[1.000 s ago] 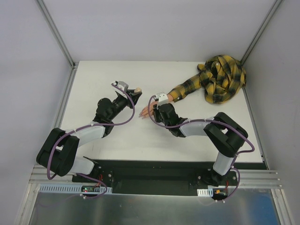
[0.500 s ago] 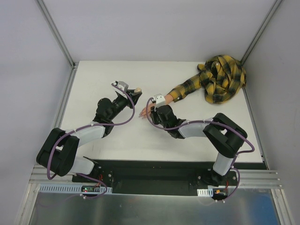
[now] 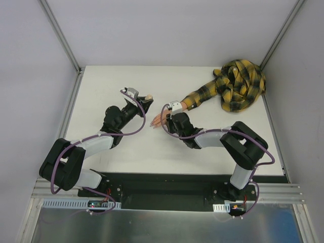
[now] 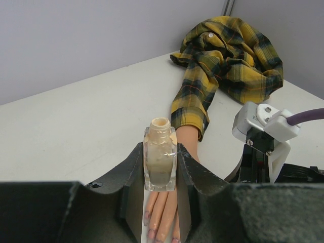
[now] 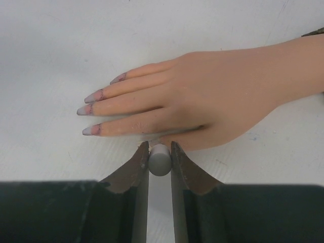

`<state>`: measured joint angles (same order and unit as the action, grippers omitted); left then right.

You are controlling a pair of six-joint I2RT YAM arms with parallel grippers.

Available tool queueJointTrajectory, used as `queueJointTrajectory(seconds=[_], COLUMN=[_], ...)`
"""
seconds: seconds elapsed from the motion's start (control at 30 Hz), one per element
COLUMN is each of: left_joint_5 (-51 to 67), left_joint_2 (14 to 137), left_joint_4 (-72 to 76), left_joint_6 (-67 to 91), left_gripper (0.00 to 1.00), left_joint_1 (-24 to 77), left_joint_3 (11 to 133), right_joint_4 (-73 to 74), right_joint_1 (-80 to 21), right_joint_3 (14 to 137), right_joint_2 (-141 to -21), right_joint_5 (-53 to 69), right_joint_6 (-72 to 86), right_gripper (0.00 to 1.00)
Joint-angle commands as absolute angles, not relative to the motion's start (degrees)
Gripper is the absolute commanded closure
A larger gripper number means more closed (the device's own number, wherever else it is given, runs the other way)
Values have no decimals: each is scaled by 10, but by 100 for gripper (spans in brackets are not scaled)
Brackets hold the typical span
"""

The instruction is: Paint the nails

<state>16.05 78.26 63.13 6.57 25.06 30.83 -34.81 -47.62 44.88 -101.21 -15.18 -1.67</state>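
Note:
The peach mannequin hand (image 5: 212,96) lies flat on the white table, fingers pointing left. Its pale lilac-pink nails (image 5: 90,96) tip the fingers, with reddish smears at their bases. My right gripper (image 5: 160,148) is shut on a grey round brush cap (image 5: 160,160), held right beside the thumb side of the hand. In the top view the right gripper (image 3: 170,117) sits over the hand (image 3: 156,121). My left gripper (image 4: 160,152) is shut on a small open beige bottle (image 4: 160,162), held upright high above the table.
The yellow-black plaid sleeve (image 3: 198,97) runs from the wrist to a bunched plaid heap (image 3: 240,83) at the table's far right corner. Grey walls enclose the table. Both arms reach in from the near edge.
My right gripper shifted slightly left over the hand, then back right. The left gripper and the bottle have stayed still.

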Motion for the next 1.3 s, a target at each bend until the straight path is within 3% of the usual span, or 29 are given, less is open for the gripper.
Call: queueJointTrajectory(seconds=[0.0,0.37,0.7,1.0,1.27], left_joint_5=[171,177,211,350,364], left_joint_2=[766,770,771,763,623], left_joint_4=[659,659,653,565,426], left_joint_6=[58,61,64,104,110], left_gripper=[100,100,100,100,100], left_joint_1=[249,249,250,255,344], left_joint_3=[314,317,323,366,321], right_joint_4=[-364,-373,-353,14,273], right_joint_1=[-487,-484,-490,-519,-531], right_joint_3=[458,459,412,432,469], right_joint_2=[-997,-993,-884,-662,-512], right_joint_5=[-151,-149,-144,-156,-113], right_joint_6=[-12,-14,-14,44,47], right_gripper=[100,100,100,99,99])
